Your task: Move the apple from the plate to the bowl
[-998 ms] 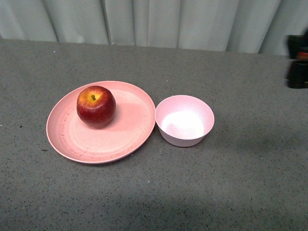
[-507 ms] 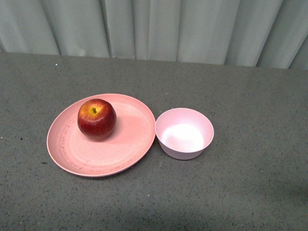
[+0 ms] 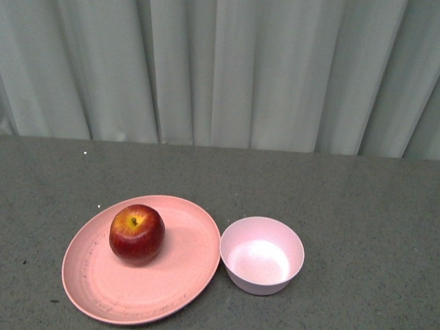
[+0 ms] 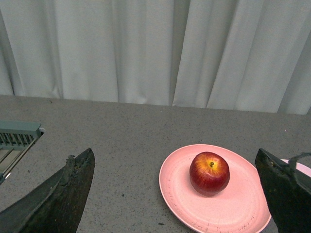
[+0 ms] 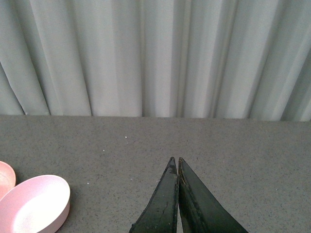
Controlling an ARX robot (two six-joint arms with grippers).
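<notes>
The dark-red apple [image 3: 137, 234] with a yellow patch at its stem sits on the wide salmon-pink plate [image 3: 185, 275]. The small pale-pink bowl [image 3: 262, 255] stands empty, just right of the plate and close to its rim. Neither gripper shows in the front view. In the left wrist view the left gripper [image 4: 175, 158] is open wide, its dark fingers [image 4: 73, 184] well short of the apple [image 4: 209, 173] on the plate [image 4: 184, 204]. In the right wrist view the right gripper [image 5: 175, 161] is shut and empty above the table, the bowl [image 5: 34, 204] off to one side.
Grey speckled table [image 3: 357, 206] with a pale pleated curtain [image 3: 220, 69] behind it. A grey ribbed fixture [image 4: 17, 136] shows at the edge of the left wrist view. A sliver of the plate [image 5: 4, 177] shows beside the bowl in the right wrist view.
The front view has tilted upward: plate, apple and bowl sit lower in the picture and more curtain shows. The dark shape at the right edge a second ago is out of view.
</notes>
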